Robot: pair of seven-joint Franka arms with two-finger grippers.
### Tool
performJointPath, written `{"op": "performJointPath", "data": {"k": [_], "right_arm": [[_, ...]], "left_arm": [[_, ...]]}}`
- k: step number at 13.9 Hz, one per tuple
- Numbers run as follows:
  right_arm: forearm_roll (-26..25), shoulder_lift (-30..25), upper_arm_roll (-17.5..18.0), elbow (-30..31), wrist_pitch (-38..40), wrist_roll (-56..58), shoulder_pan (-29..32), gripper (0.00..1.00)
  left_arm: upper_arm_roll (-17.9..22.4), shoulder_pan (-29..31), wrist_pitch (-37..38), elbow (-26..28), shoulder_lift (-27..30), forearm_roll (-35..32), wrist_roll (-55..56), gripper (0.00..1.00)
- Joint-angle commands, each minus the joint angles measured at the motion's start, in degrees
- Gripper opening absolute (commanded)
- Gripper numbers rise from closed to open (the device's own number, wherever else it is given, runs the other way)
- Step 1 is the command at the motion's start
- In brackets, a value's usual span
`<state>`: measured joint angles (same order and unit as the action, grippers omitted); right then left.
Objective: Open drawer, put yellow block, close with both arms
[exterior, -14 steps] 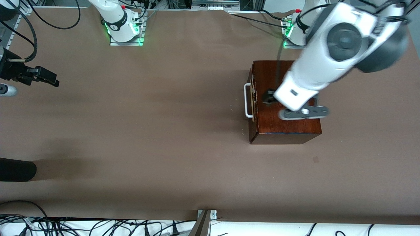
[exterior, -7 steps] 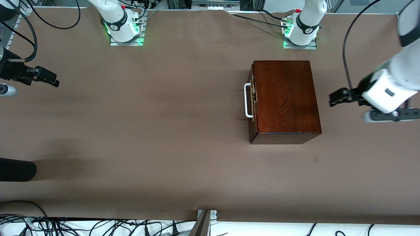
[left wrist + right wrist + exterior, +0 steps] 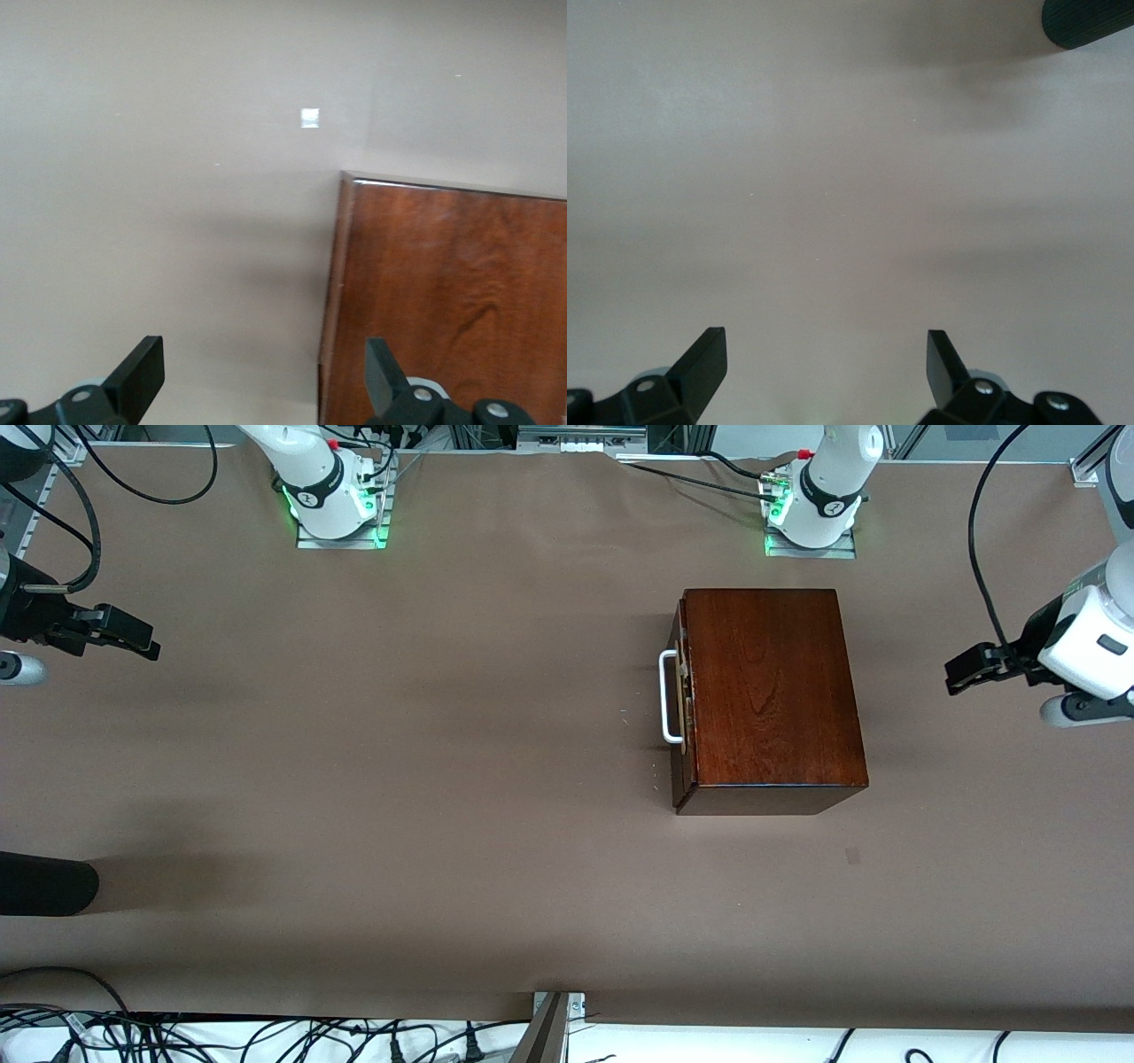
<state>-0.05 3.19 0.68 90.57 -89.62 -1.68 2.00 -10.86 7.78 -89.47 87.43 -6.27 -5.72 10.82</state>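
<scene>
The drawer (image 3: 680,695) sits pushed into its box (image 3: 766,691), handle (image 3: 669,696) facing the right arm's end of the counter (image 3: 443,779), with wide bare surface there. My left gripper (image 3: 966,671) hangs spread and empty over the counter at the left arm's end, beside the box. My right gripper (image 3: 133,638) waits spread and empty over the right arm's end.

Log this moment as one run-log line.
drawer with white bar handle in dark mahogany box: shut | yellow block: unseen | left gripper: open, over table beside box | right gripper: open, waiting
</scene>
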Motion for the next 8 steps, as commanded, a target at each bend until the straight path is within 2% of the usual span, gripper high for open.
{"op": "performJointPath", "data": {"k": [1, 8], "right_arm": [[0.75, 0.33, -0.07, -1.1, 0.42, 0.45, 0.03, 1.0], [0.75, 0.33, -0.07, -1.19, 0.24, 0.45, 0.03, 1.0]], "left_arm": [[7.59, -7.15, -3.51, 7.75, 5.83, 2.46, -1.24, 1.0], [6.99, -6.9, -1.05, 6.53, 5.66, 4.93, -1.15, 1.0]]}}
